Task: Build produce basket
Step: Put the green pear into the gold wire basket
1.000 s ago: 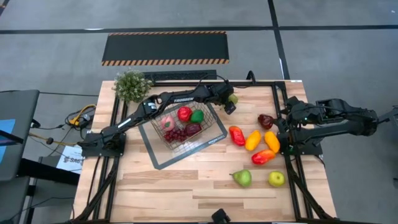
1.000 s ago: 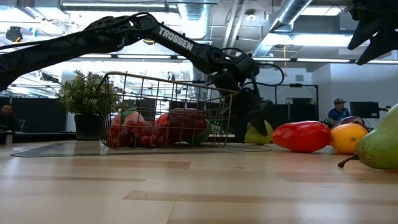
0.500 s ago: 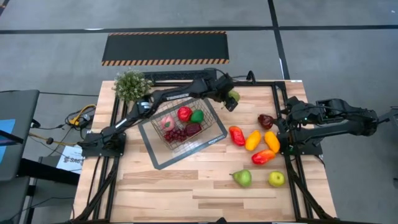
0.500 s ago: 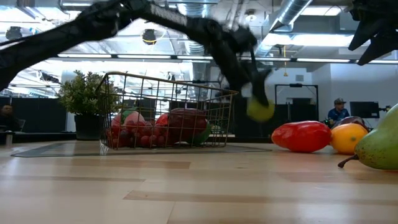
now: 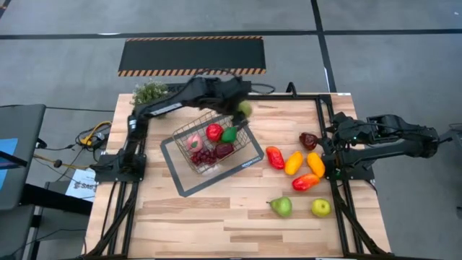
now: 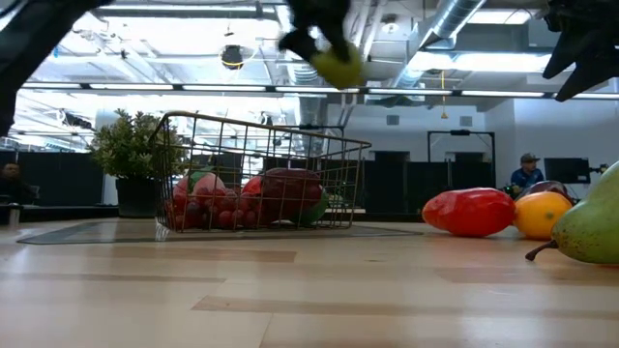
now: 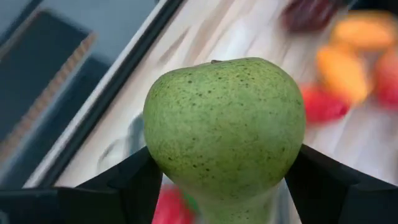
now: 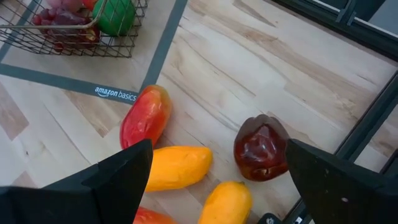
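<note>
My left gripper (image 5: 241, 106) is raised above the far right corner of the basket and is shut on a green pear (image 7: 224, 124), which also shows high in the low view (image 6: 337, 66). The bronze-brown wire basket (image 5: 249, 155) stands on its grey tray and holds red, green, pink and dark purple pieces. To the right of the basket, red (image 5: 274, 157), orange (image 5: 293, 162) and dark red (image 5: 309, 140) pieces lie on the table. A second pear (image 5: 281, 207) and a yellow apple (image 5: 320, 208) lie nearer. My right gripper (image 8: 217, 186) hangs open above the dark red piece (image 8: 261, 149). My left gripper pinches the green pear between its two fingers (image 7: 127, 180), one on each side of its narrower part (image 7: 168, 168). The pear's round end points away from the wrist. It is lifted clear, above the basket's rim.
A bushy potted plant (image 5: 149, 92) stands at the table's far left corner. A black mat with striped edges (image 5: 191, 54) lies on the floor beyond the table. Black frame rails run along the table's sides. Bare wood lies near the front edge.
My left gripper, shut on the pear, has lifted it off the table beyond the basket's far right corner. It has swung up and toward the table's left, and now stands over the basket's far right corner. The right arm has kept still.
</note>
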`<state>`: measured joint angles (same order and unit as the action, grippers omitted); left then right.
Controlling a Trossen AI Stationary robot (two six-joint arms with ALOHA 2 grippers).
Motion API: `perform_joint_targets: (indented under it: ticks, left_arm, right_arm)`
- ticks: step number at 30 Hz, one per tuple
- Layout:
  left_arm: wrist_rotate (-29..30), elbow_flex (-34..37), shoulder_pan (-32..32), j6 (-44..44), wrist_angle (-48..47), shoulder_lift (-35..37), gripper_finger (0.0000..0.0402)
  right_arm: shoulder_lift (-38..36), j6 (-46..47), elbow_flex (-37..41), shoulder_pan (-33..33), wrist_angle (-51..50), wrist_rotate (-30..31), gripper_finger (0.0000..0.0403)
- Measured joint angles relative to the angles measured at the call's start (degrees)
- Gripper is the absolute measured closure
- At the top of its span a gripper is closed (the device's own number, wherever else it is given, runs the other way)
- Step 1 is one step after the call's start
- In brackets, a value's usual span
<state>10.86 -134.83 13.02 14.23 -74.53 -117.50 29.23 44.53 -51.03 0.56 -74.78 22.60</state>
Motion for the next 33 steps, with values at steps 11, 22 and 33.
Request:
perform_joint_targets:
  ticks: [11,22,33]
  left_arm:
    - [6.5,2.2,-8.9,7.7,-15.6,5.1,0.0131]
    - [13.7,34.6,-16.0,23.5,-7.2,15.4,0.0126]
    - [8.3,63.2,-12.9,19.8,15.5,25.2,0.0125]
  right_arm:
    - [0.0,-0.1,0.0,0.0,0.0,0.0,0.0017]
    - [0.0,-0.7,0.0,0.0,-0.2,0.0,0.0017]
    - [0.0,-1.5,0.0,0.0,0.0,0.1,0.0017]
